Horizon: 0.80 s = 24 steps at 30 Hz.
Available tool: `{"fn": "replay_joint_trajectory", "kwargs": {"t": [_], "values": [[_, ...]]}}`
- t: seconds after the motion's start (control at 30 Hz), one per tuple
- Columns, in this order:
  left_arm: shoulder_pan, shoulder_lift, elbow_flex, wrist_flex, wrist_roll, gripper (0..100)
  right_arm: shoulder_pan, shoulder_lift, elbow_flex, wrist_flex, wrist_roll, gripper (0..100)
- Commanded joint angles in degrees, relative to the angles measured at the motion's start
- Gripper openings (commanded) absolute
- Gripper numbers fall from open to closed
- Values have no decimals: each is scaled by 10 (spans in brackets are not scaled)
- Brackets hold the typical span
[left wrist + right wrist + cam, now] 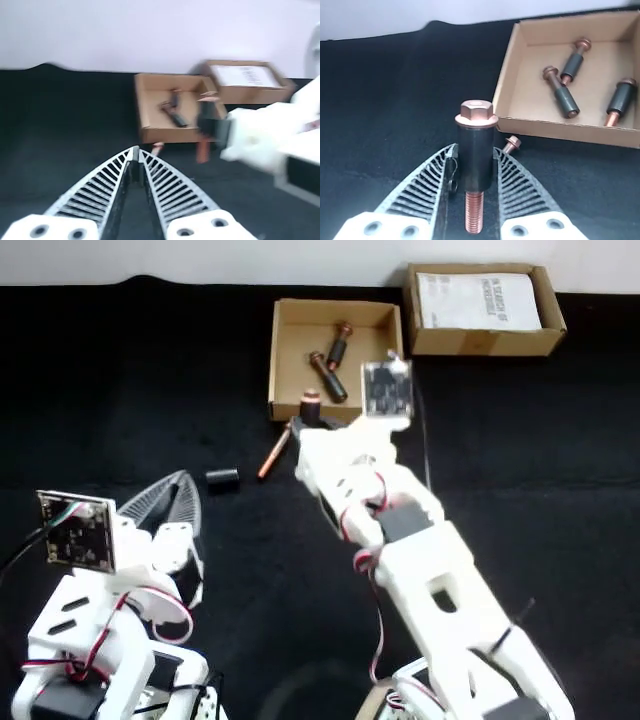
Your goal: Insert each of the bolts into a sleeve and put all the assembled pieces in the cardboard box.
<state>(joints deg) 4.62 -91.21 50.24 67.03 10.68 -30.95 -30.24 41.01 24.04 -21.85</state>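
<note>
My right gripper [312, 425] is shut on an assembled bolt and sleeve [476, 157], held upright just outside the near wall of the open cardboard box [285, 315]. Inside the box lie three assembled pieces [561, 92]; two of them [328, 377] show in the high view. A loose copper bolt [274, 453] lies on the black table in front of the box, and a loose black sleeve [222, 478] sits to its left. My left gripper [178, 502] is shut and empty, raised at the near left, pointing toward the box [150, 135].
A second cardboard box [483, 335] holding a printed sheet stands at the back right, beside the first box. The table is covered in black cloth against a white back wall. The right arm's body [420, 570] spans the centre-right of the table.
</note>
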Motion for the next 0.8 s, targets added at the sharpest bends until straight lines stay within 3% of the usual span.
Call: {"fn": "replay_joint_trajectory", "kwargs": {"t": [0.0, 0.37, 0.77], "values": [[-68, -6, 36, -1, -5, 10, 13, 54, -140, 62, -17, 6], [-157, -7, 215, -9, 0, 10, 47, 280, -440, 210, -12, 6], [-215, -7, 398, -164, 0, 10, 47, 555, -773, 322, 18, 6]]}}
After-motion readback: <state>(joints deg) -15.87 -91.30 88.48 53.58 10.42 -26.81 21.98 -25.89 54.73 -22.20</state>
